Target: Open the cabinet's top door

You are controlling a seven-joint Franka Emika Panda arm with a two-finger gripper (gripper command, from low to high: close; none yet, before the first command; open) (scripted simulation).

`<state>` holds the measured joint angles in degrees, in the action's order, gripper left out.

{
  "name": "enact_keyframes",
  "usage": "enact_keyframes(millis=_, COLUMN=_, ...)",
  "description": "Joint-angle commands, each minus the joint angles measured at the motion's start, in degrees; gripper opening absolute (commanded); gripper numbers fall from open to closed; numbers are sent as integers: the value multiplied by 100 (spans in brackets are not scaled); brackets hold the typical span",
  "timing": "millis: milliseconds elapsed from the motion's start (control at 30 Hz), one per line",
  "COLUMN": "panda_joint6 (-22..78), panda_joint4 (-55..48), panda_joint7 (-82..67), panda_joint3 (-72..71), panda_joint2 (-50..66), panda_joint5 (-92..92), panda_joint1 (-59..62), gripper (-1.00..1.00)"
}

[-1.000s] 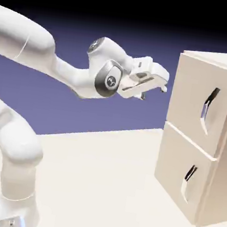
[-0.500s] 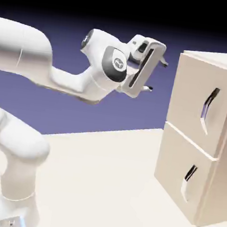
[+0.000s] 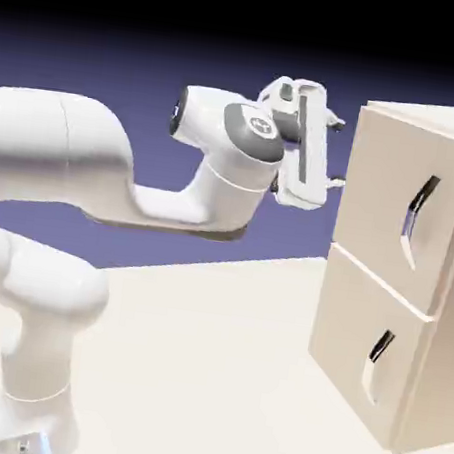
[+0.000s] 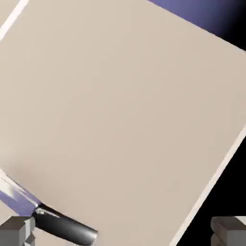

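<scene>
Gripper (image 3: 334, 152) level with the top door (image 3: 400, 208), just short of it; fingers (image 4: 229, 230) apart, empty; handle (image 3: 415, 222) untouched.

The arm (image 3: 62, 209) is glossy white, built of thick rounded segments that fill the left half of the exterior view. Near the upper middle, a dark grey ring with a small white mark caps the wrist joint (image 3: 254, 126). Right of it sits a flat white hand with a dark slot along its edge. In the hand view, two blocky grey fingertips (image 4: 17, 231) occupy the bottom corners.
</scene>
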<state>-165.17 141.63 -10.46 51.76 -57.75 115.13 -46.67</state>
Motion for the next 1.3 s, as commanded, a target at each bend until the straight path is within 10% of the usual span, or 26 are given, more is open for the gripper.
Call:
enact_keyframes(millis=0, panda_joint6=19, panda_joint4=-42, panda_joint7=-115, panda_joint3=112, panda_joint2=-54, panda_joint5=250, panda_joint1=-100, gripper=100)
enact_keyframes(millis=833, panda_joint6=467, panda_joint4=-1647, panda_joint7=-2314, panda_joint3=2629, panda_joint2=-956, panda_joint5=5040, panda_joint1=-2943, gripper=100)
enact_keyframes(millis=867, panda_joint6=467, panda_joint4=-1647, panda_joint7=-2314, panda_joint3=2629, panda_joint2=-956, panda_joint5=5040, panda_joint1=-2943, gripper=-100)
enact_keyframes(millis=1267, panda_joint6=1581, panda_joint4=-386, panda_joint7=-416, panda_joint3=1577, panda_joint2=608, panda_joint5=5024, panda_joint1=-1391, gripper=-100)
